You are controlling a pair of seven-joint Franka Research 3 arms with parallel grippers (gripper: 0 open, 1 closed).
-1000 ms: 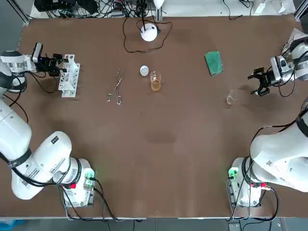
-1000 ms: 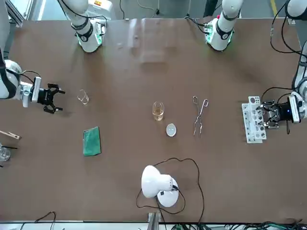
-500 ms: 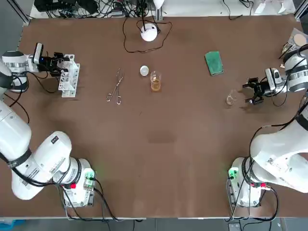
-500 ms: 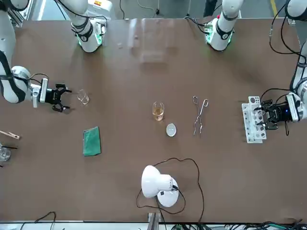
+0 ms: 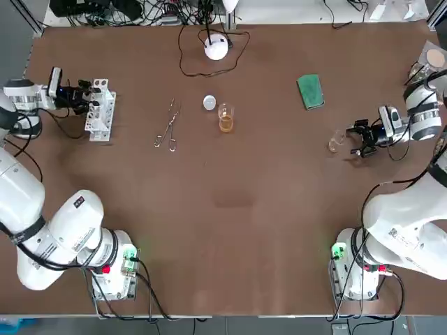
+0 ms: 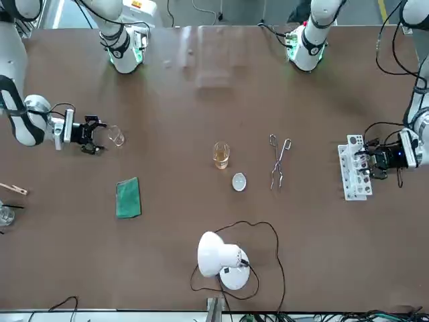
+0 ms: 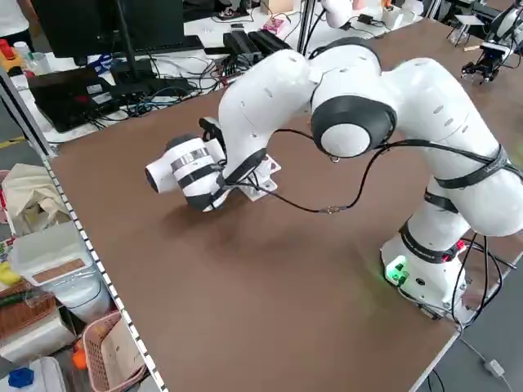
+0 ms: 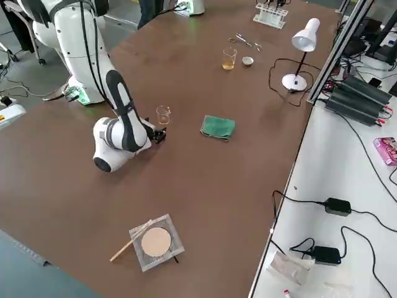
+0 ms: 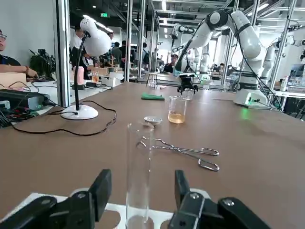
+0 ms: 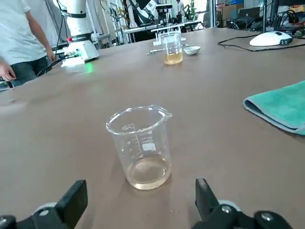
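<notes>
On the right side of the table (image 5: 230,209), your right gripper (image 5: 354,137) lies low and level, its fingers (image 10: 72,199) spread wide. The small glass beaker (image 10: 140,147) stands upright just ahead of the tips, not yet between them. That low, sideways pose puts the pads at the height of the beaker's wall rather than its rim. The beaker looks empty, though a thin film at its bottom cannot be ruled out. Across the table, your left gripper (image 5: 91,96) is at the white test-tube rack (image 5: 102,115), with its fingers (image 9: 101,190) parted on either side of a clear test tube (image 9: 138,171). A gap shows on both sides, so nothing is gripped; the rack alone keeps the tube upright. Between the two arms sit metal tongs (image 5: 167,125), a beaker of amber liquid (image 5: 225,120), a small white dish (image 5: 209,103), a green cloth (image 5: 310,91) and a desk lamp (image 5: 216,47), all well apart from both grippers.
</notes>
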